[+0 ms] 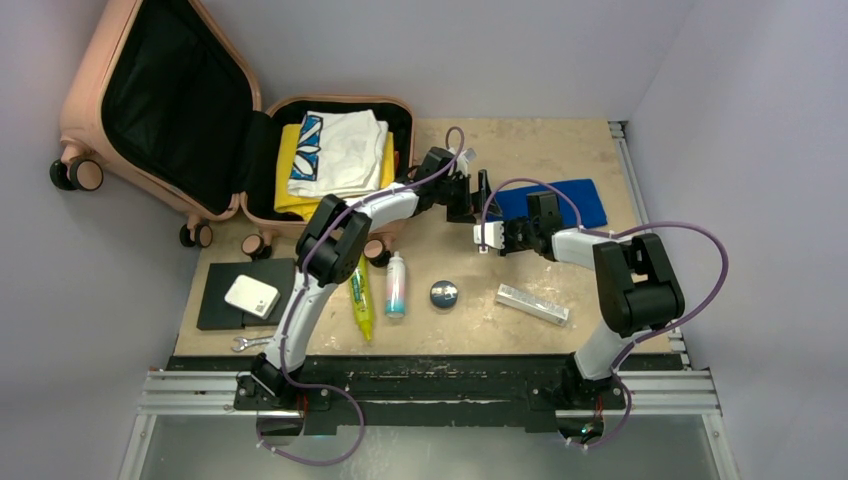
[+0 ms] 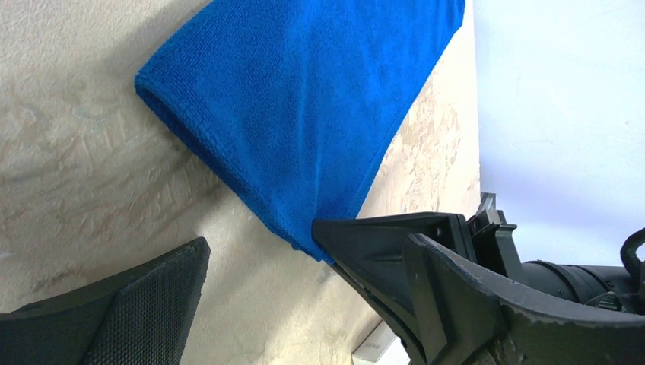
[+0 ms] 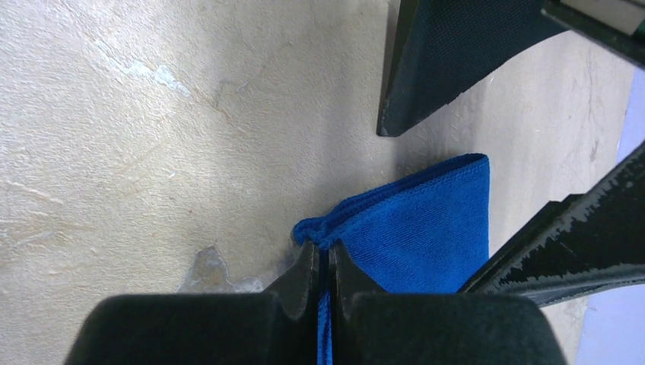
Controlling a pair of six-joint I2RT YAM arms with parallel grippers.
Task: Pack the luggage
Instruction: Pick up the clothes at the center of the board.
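The right gripper (image 3: 325, 255) is pressed together on a bunched corner of the blue microfiber cloth (image 3: 426, 228), pinching the fabric just above the table (image 3: 114, 152). The left gripper (image 2: 262, 258) stands spread wide at the cloth's neighbouring edge, holding nothing. The step in hand looks like picking up the cloth. Next it likely needs lifting clear and carrying left to the open pink luggage (image 1: 88, 85) at the table's far-left corner, which already holds folded clothes (image 1: 335, 150). The left arm (image 1: 330, 240) lies across that route, and the wall is close behind the cloth.
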